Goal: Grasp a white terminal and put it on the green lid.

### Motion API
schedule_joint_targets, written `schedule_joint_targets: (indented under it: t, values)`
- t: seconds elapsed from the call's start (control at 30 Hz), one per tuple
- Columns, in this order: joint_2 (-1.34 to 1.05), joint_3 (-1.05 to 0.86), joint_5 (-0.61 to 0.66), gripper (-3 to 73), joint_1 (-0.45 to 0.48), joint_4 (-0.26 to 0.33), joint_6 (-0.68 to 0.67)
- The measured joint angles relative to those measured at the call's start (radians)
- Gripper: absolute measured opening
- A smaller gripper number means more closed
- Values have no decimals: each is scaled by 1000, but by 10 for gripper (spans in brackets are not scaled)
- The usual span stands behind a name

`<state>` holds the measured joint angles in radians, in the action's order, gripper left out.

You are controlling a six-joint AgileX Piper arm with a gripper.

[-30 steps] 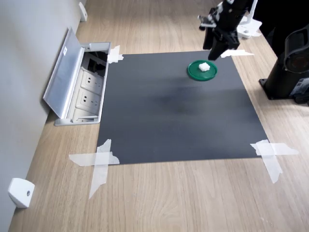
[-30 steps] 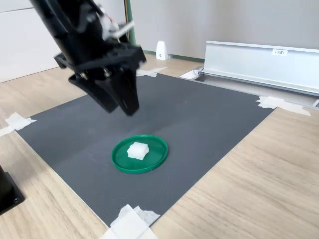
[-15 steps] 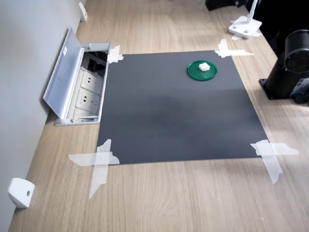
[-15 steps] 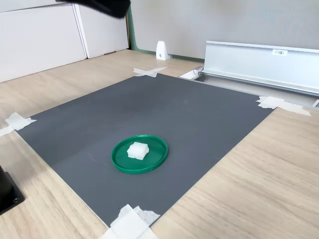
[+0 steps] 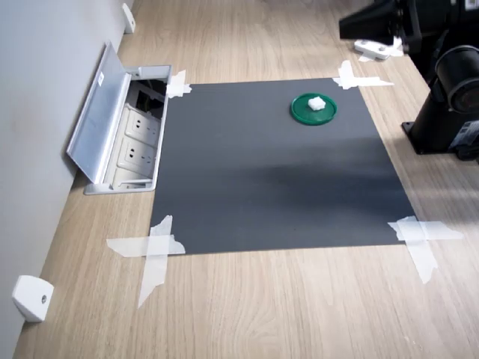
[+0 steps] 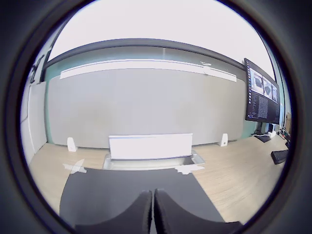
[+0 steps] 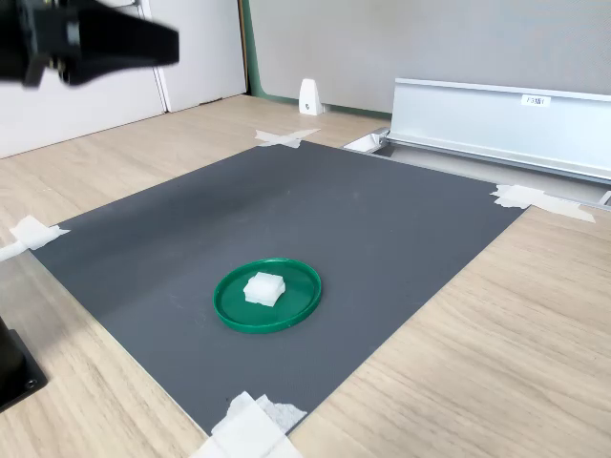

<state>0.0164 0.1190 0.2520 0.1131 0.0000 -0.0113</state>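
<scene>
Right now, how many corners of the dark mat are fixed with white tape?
4. In the first exterior view: far left tape beside the socket box, far right tape behind the green lid, near left tape, near right tape. None seems hidden.

Matte black arm (image 5: 449, 71), tapered tool (image 7: 162, 43)

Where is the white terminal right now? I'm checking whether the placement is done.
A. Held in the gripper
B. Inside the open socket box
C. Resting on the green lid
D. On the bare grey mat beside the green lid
C: in both exterior views the white terminal sits on the green lid, while the gripper is raised away, closed and empty.
</scene>
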Motion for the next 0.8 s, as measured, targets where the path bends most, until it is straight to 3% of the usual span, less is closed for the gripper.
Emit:
schedule_joint_targets:
  t: [0.2, 0.8]
  values:
    - [-27, -53, 35, -5, -39, 0, -6]
    - [-27, -54, 52, -7, -40, 16, -7]
